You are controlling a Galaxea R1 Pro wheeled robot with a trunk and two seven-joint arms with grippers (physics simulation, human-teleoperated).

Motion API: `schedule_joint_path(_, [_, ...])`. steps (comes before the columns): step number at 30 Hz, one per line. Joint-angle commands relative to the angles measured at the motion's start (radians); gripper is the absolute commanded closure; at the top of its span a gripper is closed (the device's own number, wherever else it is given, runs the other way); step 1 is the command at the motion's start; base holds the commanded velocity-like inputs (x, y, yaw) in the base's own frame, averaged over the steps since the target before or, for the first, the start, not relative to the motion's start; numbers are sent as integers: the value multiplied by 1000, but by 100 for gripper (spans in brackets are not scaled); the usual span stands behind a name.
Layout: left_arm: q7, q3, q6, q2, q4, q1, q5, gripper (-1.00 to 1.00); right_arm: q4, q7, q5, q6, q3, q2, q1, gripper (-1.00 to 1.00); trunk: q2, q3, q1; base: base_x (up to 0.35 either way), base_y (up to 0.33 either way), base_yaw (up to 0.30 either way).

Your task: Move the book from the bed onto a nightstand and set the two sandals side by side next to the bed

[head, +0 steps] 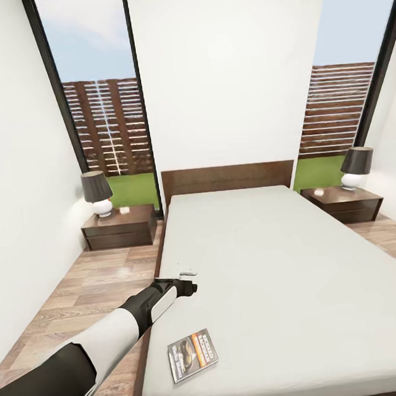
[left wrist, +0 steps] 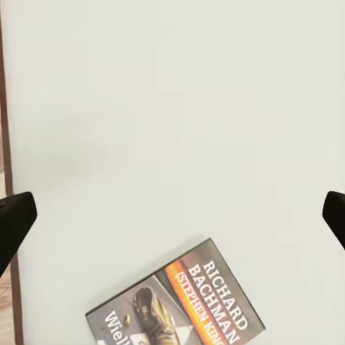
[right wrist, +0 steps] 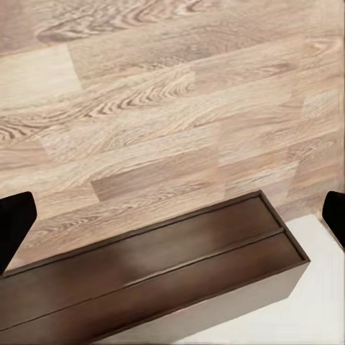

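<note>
Book (head: 193,354) lies flat on bed (head: 299,273) near its left foot corner; left gripper (head: 190,287) hovers above mattress, fingers (left wrist: 14,223) spread wide, empty; right gripper (right wrist: 172,223) wide open over floor (right wrist: 158,108).

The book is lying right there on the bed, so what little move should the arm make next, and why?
Probably pull the left gripper back toward the robot and down onto the book. Its fingers are spread wide with nothing between them, and the book lies flat on the bed, nearer the robot than the gripper.

Bright even daylight via windows (head: 99,110); soft shadows; edges look wide-angle stretched, approx.
</note>
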State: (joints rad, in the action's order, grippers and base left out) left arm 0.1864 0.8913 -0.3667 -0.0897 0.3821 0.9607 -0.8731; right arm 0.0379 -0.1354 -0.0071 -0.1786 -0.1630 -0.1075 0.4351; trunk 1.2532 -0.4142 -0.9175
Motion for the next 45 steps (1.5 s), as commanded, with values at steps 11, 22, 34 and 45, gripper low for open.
schedule_joint_path(11, [8, 8, -2, 1, -2, 1, -10, -100, 2, -61, -1, 42, -7, -3, 2, -100, 78, -35, -42, 0, 0, 0])
schedule_joint_path(22, [8, 8, -1, 1, -3, 1, -10, -100, 2, -74, -1, 66, -8, -8, 2, -100, 155, -70, -85, 0, 0, 0])
schedule_joint_path(34, [8, 8, -1, 1, -3, 1, -10, -100, 2, -77, -1, 69, -8, -8, 2, -100, 239, -107, -131, 0, 0, 0])
schedule_joint_path(45, [8, 8, -1, 1, -3, 1, -10, -100, 2, -82, -1, 70, -7, -8, 2, -100, 316, -142, -173, 0, 0, 0])
